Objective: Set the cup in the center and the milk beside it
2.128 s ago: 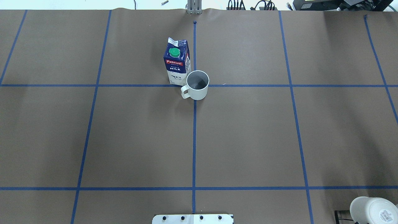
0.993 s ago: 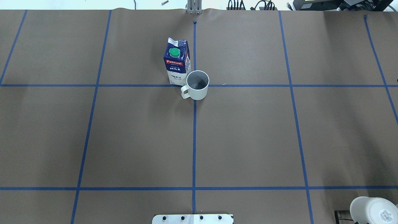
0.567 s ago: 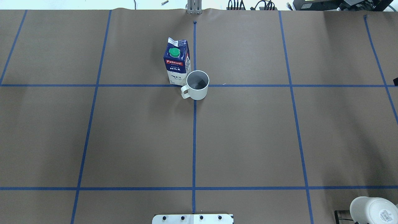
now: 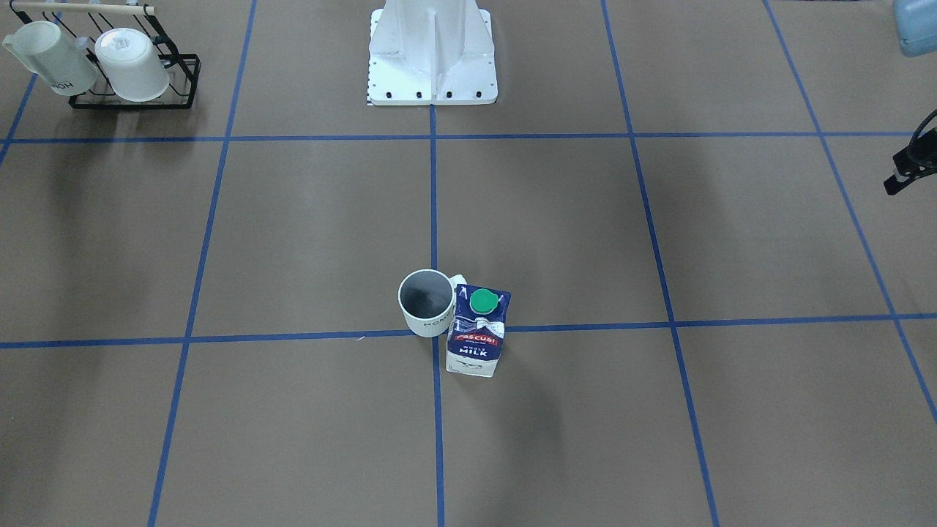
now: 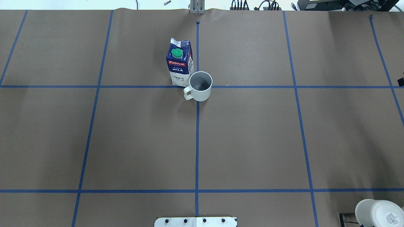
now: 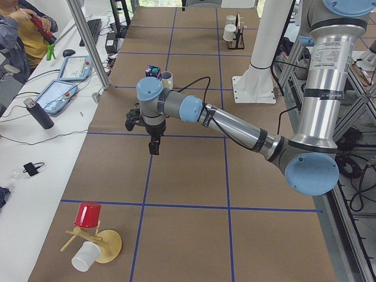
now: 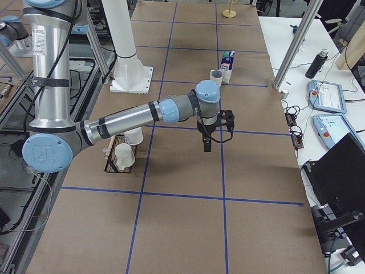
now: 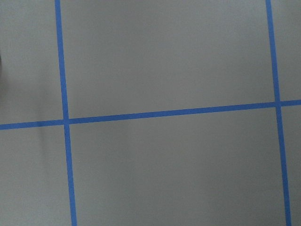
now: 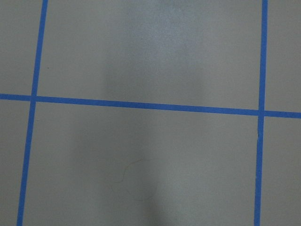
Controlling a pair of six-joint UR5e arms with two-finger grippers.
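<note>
The cup [image 5: 200,85], white with a dark grey inside, stands upright at the crossing of the centre tape lines, with lettering on its side in the front-facing view [image 4: 426,301]. The milk [image 5: 179,63], a navy and white carton with a green cap, stands upright close against it [image 4: 477,331]. My left gripper [image 6: 153,148] hangs high over the table's left part, far from both; only a dark piece of it shows in the front-facing view [image 4: 894,181]. My right gripper [image 7: 206,145] hangs high over the right part. I cannot tell whether either is open or shut.
A black wire rack [image 4: 183,80] with two white mugs stands near the robot's base [image 4: 432,58], on its right side, and shows at the overhead view's bottom corner [image 5: 378,212]. A wooden stand [image 6: 108,245] with a red cup and a white cup sits at the table's left end.
A small dark tip of my right gripper has come into the overhead view's right edge. The cup and the milk have not moved.
</note>
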